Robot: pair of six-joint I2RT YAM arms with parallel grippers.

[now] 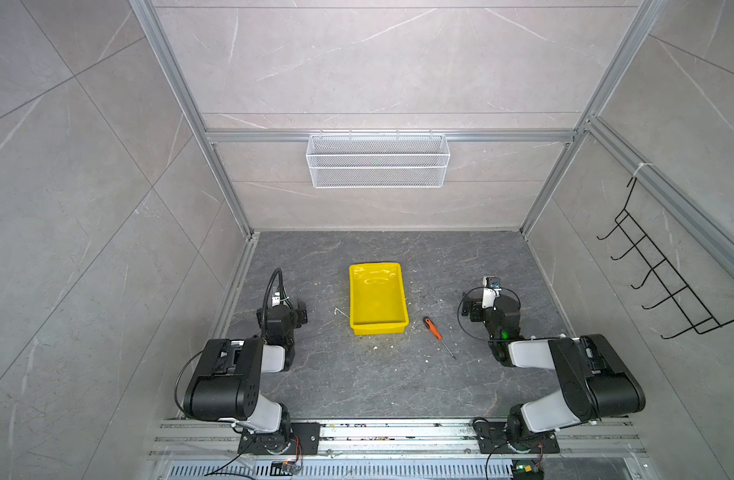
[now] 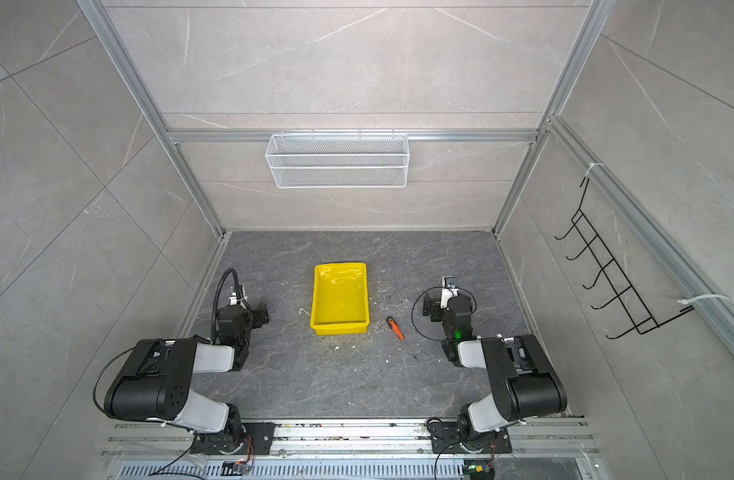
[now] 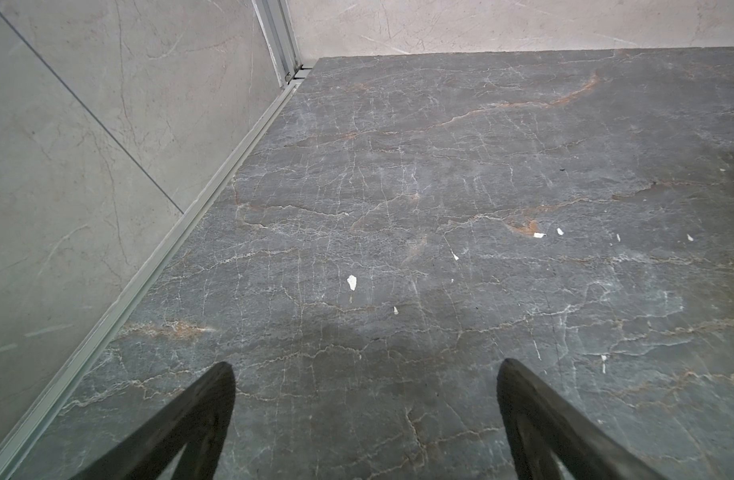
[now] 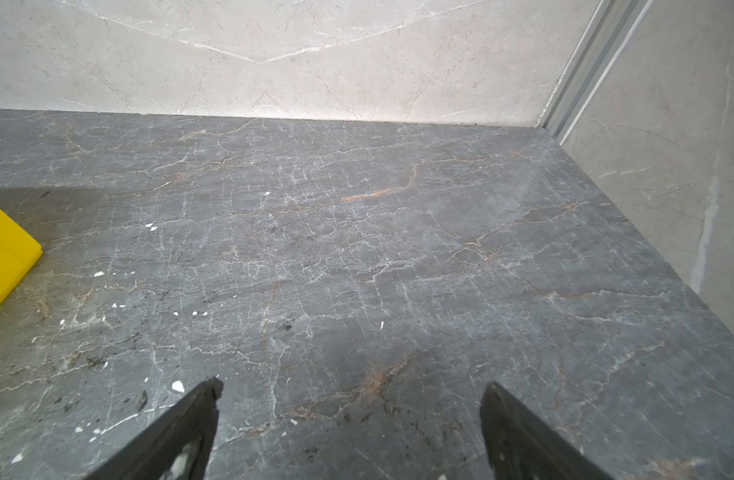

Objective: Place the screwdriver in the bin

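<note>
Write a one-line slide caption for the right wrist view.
Right gripper open and empty over the dark stone tabletop, with a corner of the yellow bin at the frame's edge.

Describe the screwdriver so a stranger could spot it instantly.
Start at the dark marble tabletop and find the yellow bin near its middle. Just right of the bin's near corner lies the screwdriver, flat on the stone. Its orange handle, black cap and thin dark shaft match nothing else there.
</note>
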